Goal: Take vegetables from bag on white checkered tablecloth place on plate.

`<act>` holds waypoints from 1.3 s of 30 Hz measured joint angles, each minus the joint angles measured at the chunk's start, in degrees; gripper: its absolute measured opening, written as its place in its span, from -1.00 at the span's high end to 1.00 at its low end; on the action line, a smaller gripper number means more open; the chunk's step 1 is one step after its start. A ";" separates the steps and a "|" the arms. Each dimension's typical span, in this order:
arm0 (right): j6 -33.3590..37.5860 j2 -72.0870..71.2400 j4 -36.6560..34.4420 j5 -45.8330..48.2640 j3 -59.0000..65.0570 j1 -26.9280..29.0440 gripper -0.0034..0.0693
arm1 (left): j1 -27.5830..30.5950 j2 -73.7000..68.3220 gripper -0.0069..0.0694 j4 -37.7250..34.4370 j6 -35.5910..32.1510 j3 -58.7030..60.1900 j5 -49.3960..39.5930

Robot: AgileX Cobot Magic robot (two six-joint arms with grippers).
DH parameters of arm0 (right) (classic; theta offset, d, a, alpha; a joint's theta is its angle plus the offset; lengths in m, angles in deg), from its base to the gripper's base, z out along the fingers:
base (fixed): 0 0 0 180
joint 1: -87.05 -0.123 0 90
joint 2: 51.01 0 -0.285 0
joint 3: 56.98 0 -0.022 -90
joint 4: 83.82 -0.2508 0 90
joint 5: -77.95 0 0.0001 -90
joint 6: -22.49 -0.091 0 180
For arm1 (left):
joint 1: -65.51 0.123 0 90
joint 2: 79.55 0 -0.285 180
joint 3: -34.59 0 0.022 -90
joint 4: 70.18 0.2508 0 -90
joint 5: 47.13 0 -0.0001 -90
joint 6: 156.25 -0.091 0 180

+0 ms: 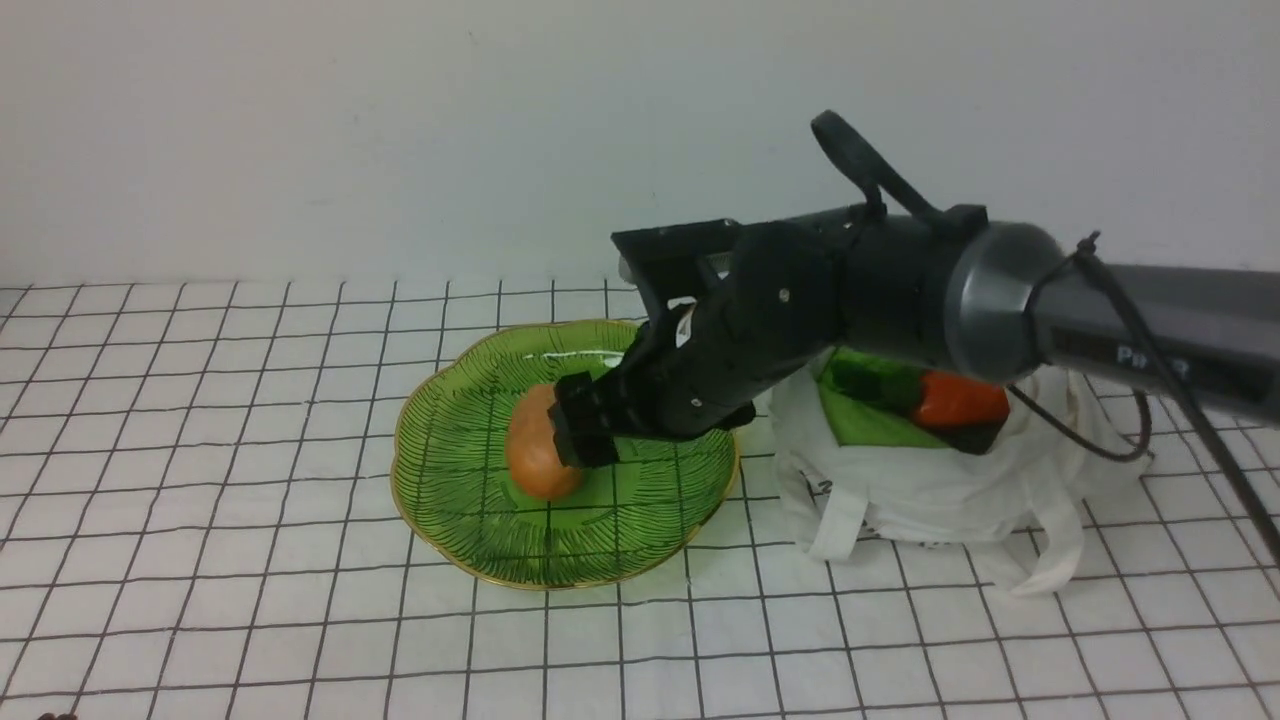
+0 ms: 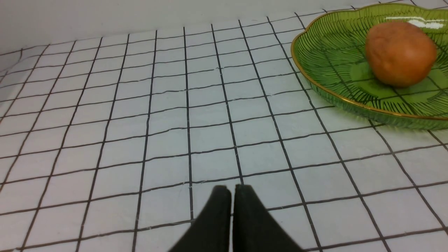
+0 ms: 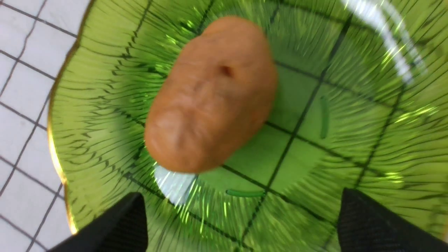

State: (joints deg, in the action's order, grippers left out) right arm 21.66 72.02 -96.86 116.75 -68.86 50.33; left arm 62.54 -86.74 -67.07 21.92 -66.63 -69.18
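The brown potato point(image 1: 537, 445) lies on the green gold-rimmed plate point(image 1: 450, 520) on the checkered tablecloth point(image 1: 200, 450). My right gripper point(image 1: 585, 425) hangs just over the plate beside the potato, open and empty. In the right wrist view the potato point(image 3: 211, 94) lies free on the plate point(image 3: 350, 105) ahead of the gripper point(image 3: 241, 210). The white bag point(image 1: 930, 490) stands right of the plate with the orange carrot point(image 1: 960, 400) and a green leafy piece point(image 1: 860, 420) in its mouth. My left gripper point(image 2: 232, 196) is shut and empty, low over the cloth; potato point(image 2: 400, 52) and plate point(image 2: 322, 66) show ahead.
A plain white wall point(image 1: 400, 130) runs along the back edge of the tablecloth. The bag's strap handles point(image 1: 1060, 540) lie loose on the cloth in front of it. My right arm point(image 1: 1000, 290) reaches over the bag.
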 joint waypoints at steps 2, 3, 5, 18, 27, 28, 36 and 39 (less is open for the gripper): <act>-0.33 -2.76 3.97 3.04 -1.98 0.00 -0.97 | 0.00 0.00 0.84 0.00 0.00 0.00 0.00; -0.78 -3.72 5.90 4.48 -2.97 0.00 -0.93 | 0.00 0.00 0.84 0.00 0.00 0.00 0.00; -3.26 -8.28 11.77 8.72 -5.97 0.00 -0.78 | 0.00 0.00 0.84 0.00 0.00 0.00 0.00; -14.80 -41.74 31.63 21.77 -11.73 -0.07 0.87 | 0.00 0.00 0.84 0.00 0.00 0.00 0.00; -15.04 -71.62 32.56 14.96 4.25 -0.07 0.94 | 0.00 0.00 0.84 0.00 0.00 0.00 0.00; -15.11 -76.48 33.02 11.24 10.49 -0.07 0.94 | 0.00 0.00 0.84 0.00 0.00 0.00 0.00; -15.63 -103.48 33.55 -13.31 45.72 -0.07 0.94 | 0.00 0.00 0.84 0.00 0.00 0.00 0.00; -17.63 -107.39 32.99 -16.21 53.21 -0.07 0.94 | 0.00 0.00 0.84 0.00 0.00 0.00 0.00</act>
State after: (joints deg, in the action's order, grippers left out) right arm 4.03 -35.37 -63.87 100.54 -15.65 50.26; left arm 62.54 -86.74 -67.07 21.92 -66.63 -69.18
